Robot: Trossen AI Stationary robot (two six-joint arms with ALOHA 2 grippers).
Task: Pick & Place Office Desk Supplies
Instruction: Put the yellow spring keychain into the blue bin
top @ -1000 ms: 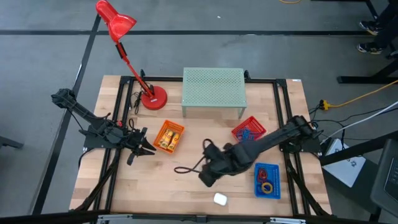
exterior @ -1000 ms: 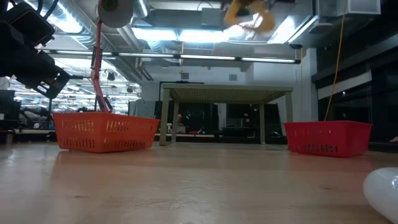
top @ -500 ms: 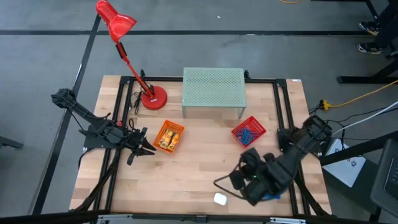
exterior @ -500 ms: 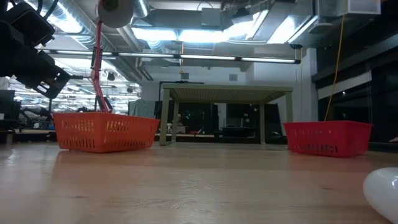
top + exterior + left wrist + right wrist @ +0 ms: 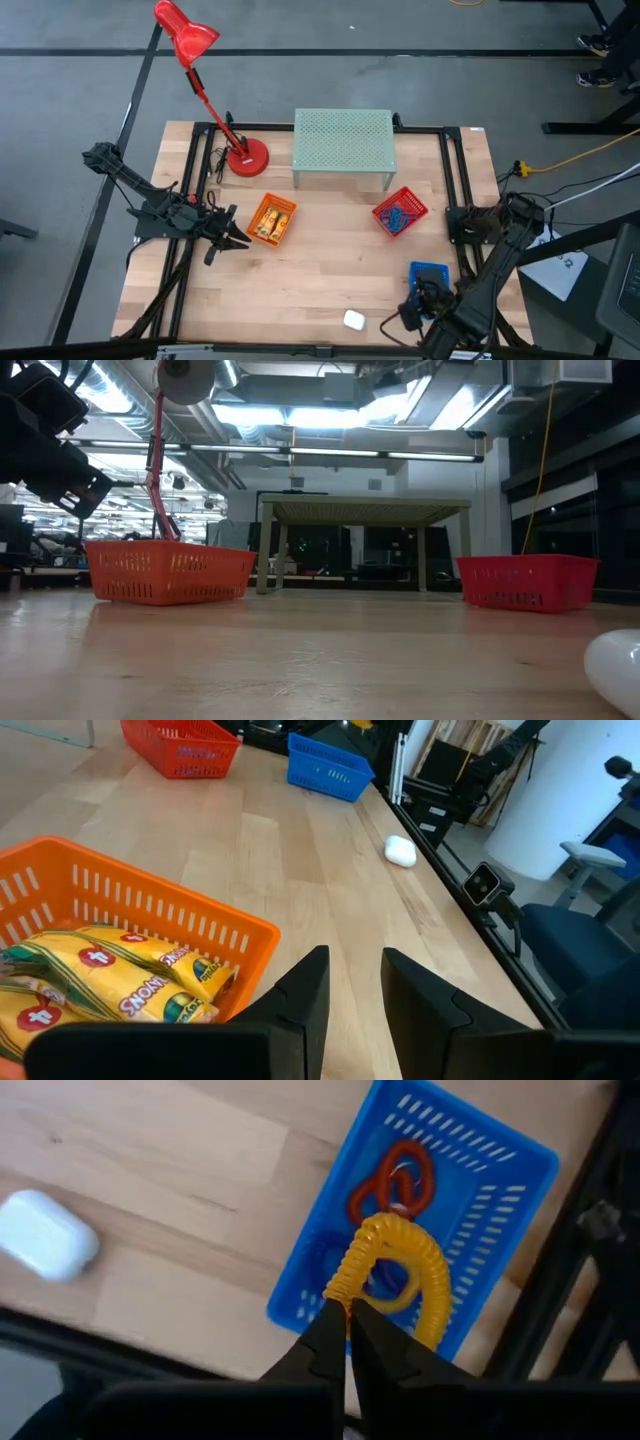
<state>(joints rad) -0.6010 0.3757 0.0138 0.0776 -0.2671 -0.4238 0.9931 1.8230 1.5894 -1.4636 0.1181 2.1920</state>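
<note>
My right gripper (image 5: 348, 1308) hangs over the blue mesh basket (image 5: 497, 1157) near the table's near right corner (image 5: 430, 271), shut on a yellow coiled loop (image 5: 400, 1240). A red loop (image 5: 403, 1175) lies inside that basket. The left gripper (image 5: 355, 982) waits open beside the orange basket (image 5: 150, 905), which holds stubby yellow tubes (image 5: 120, 985); in the high view this basket (image 5: 271, 218) sits left of centre. The red basket (image 5: 400, 212) with coloured loops stands right of centre. My right gripper pinches the yellow coiled loop at one spot of its ring (image 5: 346, 1285) between the two fingertips, coming from above and pointing down. The rest of the ring spreads out beyond the fingers over the blue basket; whether it touches the basket I cannot tell.
A small white rounded case (image 5: 353, 320) lies near the table's near edge, left of the blue basket. The pale green mesh riser (image 5: 343, 148) and the red desk lamp (image 5: 246, 158) stand along the far side. Bare wood (image 5: 330, 260) stretches between the baskets.
My right gripper has swung from the table's middle toward the near right corner, carrying the yellow coiled loop, and now hangs over the blue basket. The left arm has kept still.
</note>
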